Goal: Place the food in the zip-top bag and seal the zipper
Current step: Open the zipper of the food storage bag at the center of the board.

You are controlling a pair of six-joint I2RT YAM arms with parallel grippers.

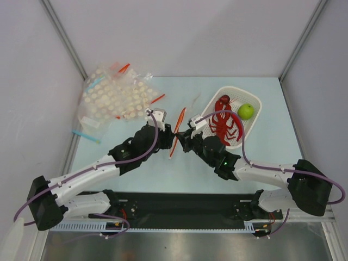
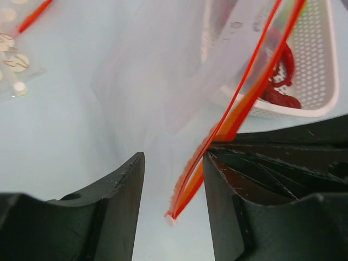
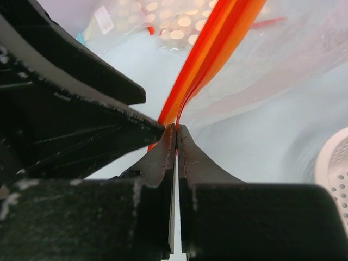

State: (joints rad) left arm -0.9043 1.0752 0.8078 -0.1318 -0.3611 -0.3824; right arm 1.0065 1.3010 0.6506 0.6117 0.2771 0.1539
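The red lobster (image 1: pixel 224 123) lies in a white perforated basket (image 1: pixel 255 102) at the right, outside the bag. The clear bag (image 2: pixel 163 70) is held up off the table between both grippers, its red zipper (image 1: pixel 175 142) running edge-on. My right gripper (image 3: pixel 176 128) is shut on the zipper (image 3: pixel 217 38) near its middle. My left gripper (image 2: pixel 174 157) is open, its fingers on either side of the zipper's end (image 2: pixel 239 103), which lies close to the right finger. In the left wrist view the lobster (image 2: pixel 283 98) shows through the bag.
A small green fruit (image 1: pixel 246 111) lies in the basket beside the lobster. A pile of dotted clear bags (image 1: pixel 114 98) with red and blue strips lies at the back left. Both grippers (image 1: pixel 163 130) (image 1: pixel 183 137) meet at the table's middle.
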